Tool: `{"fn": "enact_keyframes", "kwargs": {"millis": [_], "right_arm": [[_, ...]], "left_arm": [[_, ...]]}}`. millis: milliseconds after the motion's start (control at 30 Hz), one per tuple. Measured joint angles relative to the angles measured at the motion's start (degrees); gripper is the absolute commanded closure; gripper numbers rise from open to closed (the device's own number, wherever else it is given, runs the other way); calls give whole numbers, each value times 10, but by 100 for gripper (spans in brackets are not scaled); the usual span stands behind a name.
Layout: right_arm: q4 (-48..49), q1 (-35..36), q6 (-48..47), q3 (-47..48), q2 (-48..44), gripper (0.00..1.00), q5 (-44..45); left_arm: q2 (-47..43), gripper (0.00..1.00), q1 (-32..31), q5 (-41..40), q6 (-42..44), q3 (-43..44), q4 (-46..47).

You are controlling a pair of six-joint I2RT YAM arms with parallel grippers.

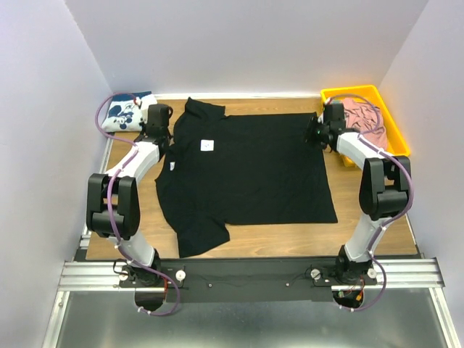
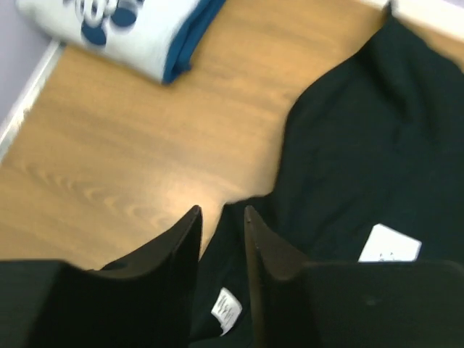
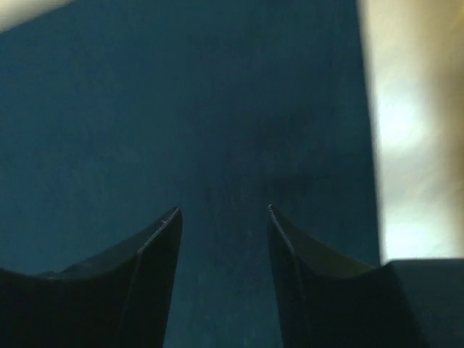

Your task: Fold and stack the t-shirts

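Nearest camera: rail (image 1: 246, 274) along near edge of desk (image 1: 290, 239), both arm bases bolted to it.

Far left corner: white and navy shirt (image 1: 127, 111), folded into a compact packet, navy mouse print facing up, apart from the other shirts.

Just right of that: left gripper (image 2: 221, 212), pointed down at the collar end of black shirt (image 1: 246, 174). Jaws parted by a narrow gap, cloth edge visible below the gap, nothing clamped between the fingers. Contact with cloth: cannot tell. Small white tag (image 2: 227, 310) on the cloth directly under the fingers. Larger white label (image 1: 208, 145) further right, by the neckline.

Black shirt: spread flat across middle of desk, unfolded. Neck toward left edge, hem toward right edge, one sleeve toward far edge, the other toward near edge.

Right gripper (image 3: 223, 210): over far right corner of the hem, jaws moderately apart and empty, plain cloth beneath. Touching or not: cannot tell.

Far right corner: yellow bin (image 1: 355, 90), pink shirt (image 1: 366, 116) crumpled inside.
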Motion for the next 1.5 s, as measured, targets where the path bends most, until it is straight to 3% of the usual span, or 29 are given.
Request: {"fn": "enact_keyframes", "kwargs": {"millis": [200, 333, 367, 667, 1133, 1200, 1367, 1500], "right_arm": [[-17, 0, 40, -70, 4, 47, -44], [-16, -5, 55, -91, 6, 48, -53], [-16, -7, 57, -94, 6, 48, -53], [-1, -20, 73, -113, 6, 48, -64], [29, -42, 97, -190, -50, 46, -54], [23, -42, 95, -192, -55, 44, -50], [-10, -42, 76, -174, -56, 44, -50], [-43, -44, 63, -111, -51, 45, -61]], "left_arm": [[4, 88, 10, 28, -35, -57, -8], [29, 91, 10, 39, -51, -71, -9], [37, 96, 11, 40, -53, -75, -9], [84, 97, 14, 66, -54, -86, -11], [81, 99, 49, 66, -88, -87, -31], [74, 98, 49, 66, -92, -96, -28], [60, 79, 53, 65, -98, -99, -52], [46, 70, 56, 64, -99, -80, -89]]}}
